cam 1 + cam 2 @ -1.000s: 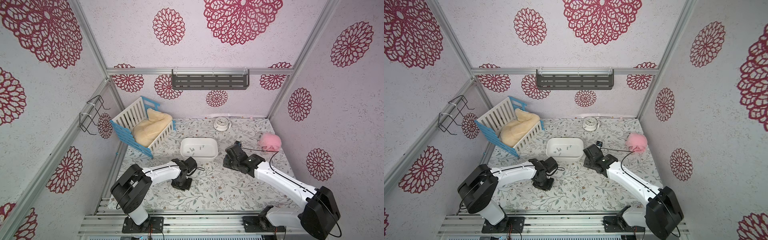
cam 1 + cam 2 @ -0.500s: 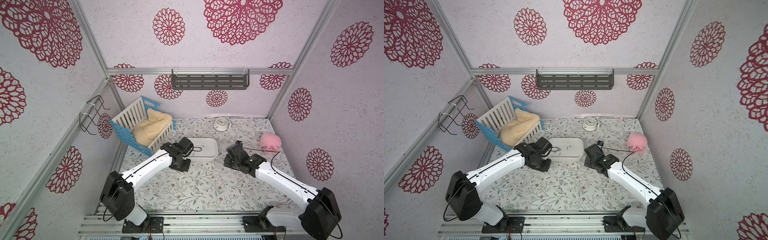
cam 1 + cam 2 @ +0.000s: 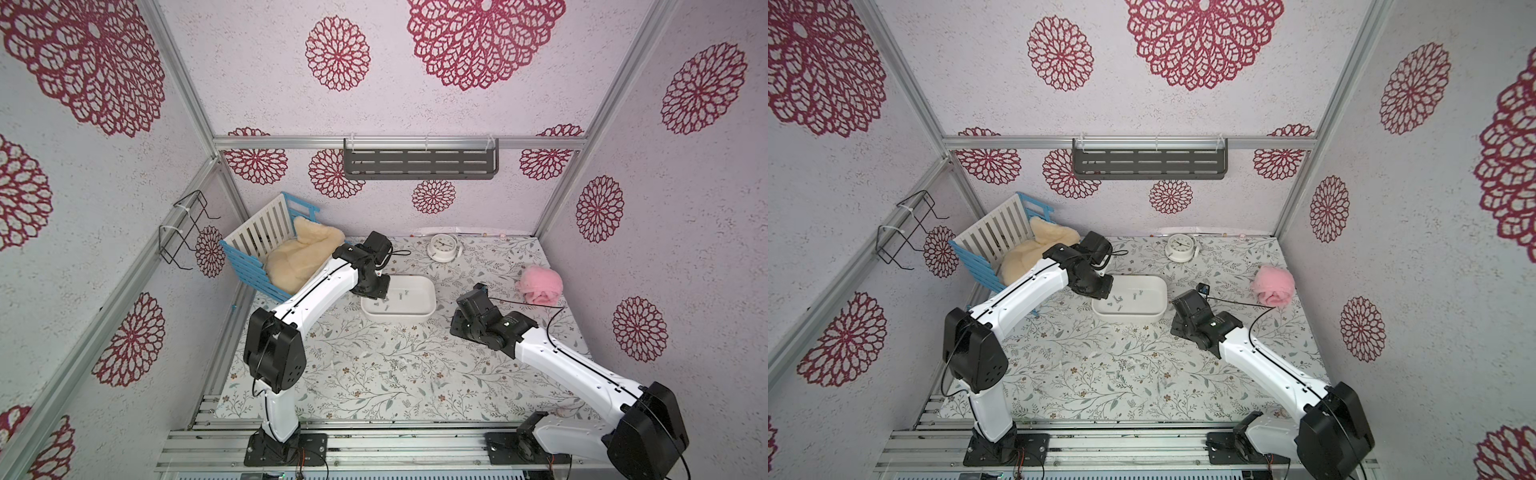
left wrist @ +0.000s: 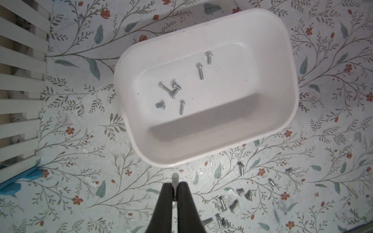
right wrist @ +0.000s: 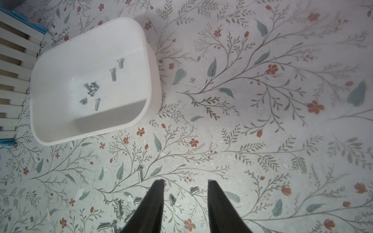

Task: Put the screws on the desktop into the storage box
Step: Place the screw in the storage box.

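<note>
left gripper clamped on one screw above the left end of the storage box; right gripper, claws apart, hangs just right of it.

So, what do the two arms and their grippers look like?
The left arm and right arm have glossy white shells, bulky black joints and a thin black cable near the wrist. The left gripper and right gripper have black tapered fingers.

Bright, even, diffuse overhead light; shadows soft. In both top views the straight wall rails splay toward 11 and 1 o'clock. Left wrist view: storage box carries a grey inner-wall shadow and faint glare; left gripper and pinched screw blurred.
</note>
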`<state>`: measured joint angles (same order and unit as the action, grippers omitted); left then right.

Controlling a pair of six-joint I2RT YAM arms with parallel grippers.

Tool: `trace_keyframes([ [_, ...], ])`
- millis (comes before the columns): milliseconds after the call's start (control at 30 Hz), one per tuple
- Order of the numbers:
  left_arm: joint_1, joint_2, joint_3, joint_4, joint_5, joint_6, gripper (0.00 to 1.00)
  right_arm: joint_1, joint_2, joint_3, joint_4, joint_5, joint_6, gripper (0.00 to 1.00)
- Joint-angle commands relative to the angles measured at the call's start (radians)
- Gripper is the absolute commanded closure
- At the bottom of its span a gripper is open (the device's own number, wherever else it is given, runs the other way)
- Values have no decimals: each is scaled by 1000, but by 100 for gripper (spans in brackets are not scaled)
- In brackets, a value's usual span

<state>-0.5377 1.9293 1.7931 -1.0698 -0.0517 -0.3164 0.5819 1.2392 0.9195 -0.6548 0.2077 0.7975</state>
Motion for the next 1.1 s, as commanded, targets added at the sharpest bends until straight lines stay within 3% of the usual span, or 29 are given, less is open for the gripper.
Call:
trace_keyframes([
  [0,22,90,75,-16,9,20,92,-7,-26,-1,30,-10,6,60],
  [367,28,274,160,-20,14,5,91,-6,-41,-41,56,-24,15,60],
  [1067,28,341,180,-19,24,7,83,-6,-61,-74,60,-32,34,60],
])
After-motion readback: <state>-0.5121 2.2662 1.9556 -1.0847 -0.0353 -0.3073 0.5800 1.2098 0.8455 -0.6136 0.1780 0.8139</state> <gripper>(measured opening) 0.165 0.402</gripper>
